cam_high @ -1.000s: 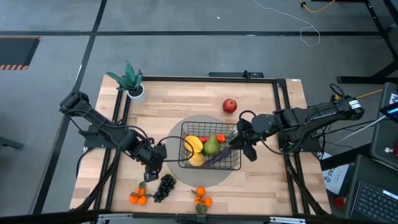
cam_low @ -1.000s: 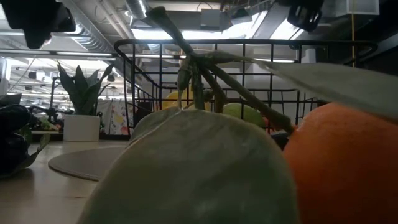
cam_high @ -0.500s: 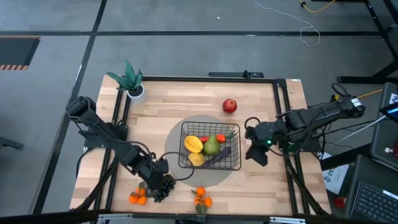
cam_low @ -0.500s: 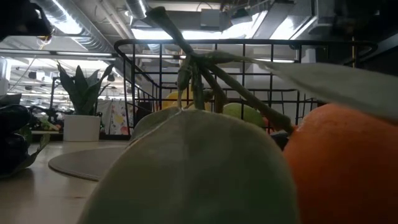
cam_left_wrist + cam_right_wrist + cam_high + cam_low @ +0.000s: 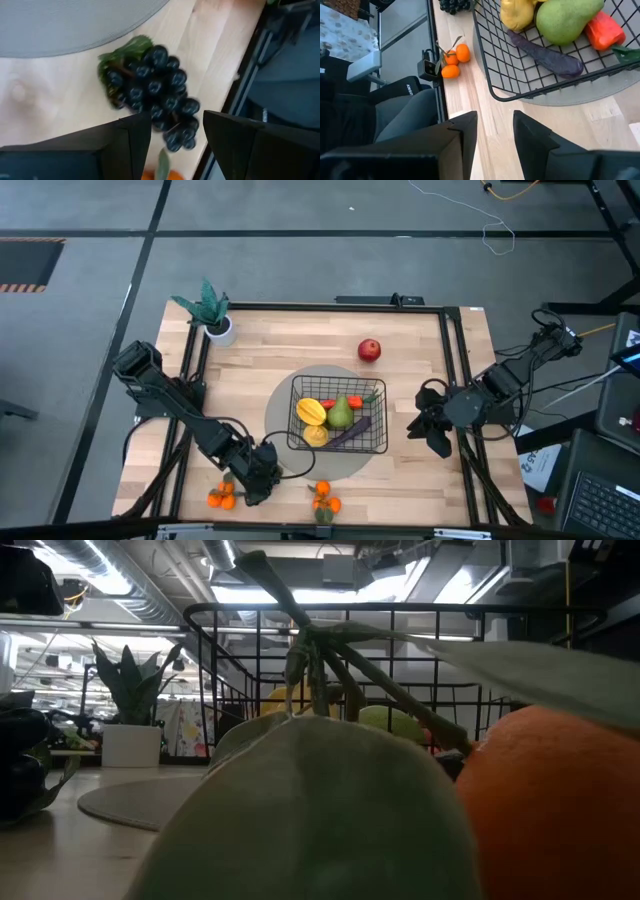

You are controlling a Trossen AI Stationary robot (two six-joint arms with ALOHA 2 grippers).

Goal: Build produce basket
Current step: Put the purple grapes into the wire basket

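— The left arm has swung down to the near edge of the table. A second ago its left gripper [image 5: 258,480] was up beside the basket [image 5: 338,446]; now it sits right over the black grapes [image 5: 155,95].

— And the right one?

— The right gripper [image 5: 432,426] has pulled back from the basket's right side and hangs above the table's right edge, well clear. It looks like it's finished its turn, so I'd say the grapes are the next thing to go in.

— Are the left fingers on the grapes yet?

— From its own wrist camera, no. The fingers [image 5: 132,137] stand partly open with the lower end of the bunch showing between them, and I see no contact. They opened up a bit on the way in. Nothing is held.

— From above I can't even see the grapes.

— Right, the gripper covers them, so how high it hovers is hard to judge; I'd guess it's low but not down.

— The right hand's fingers?

— A moderate gap, nothing between them, just bare table below.

— What's in the basket so far?

— It's on the round grey mat [image 5: 285,395], holding a pear [image 5: 566,20], an eggplant [image 5: 545,52], a lemon [image 5: 517,14], and what I take for a starfruit [image 5: 311,411]. The apple [image 5: 369,350] is out on the table behind it, and two tangerine clusters [image 5: 222,497] lie along the near edge.
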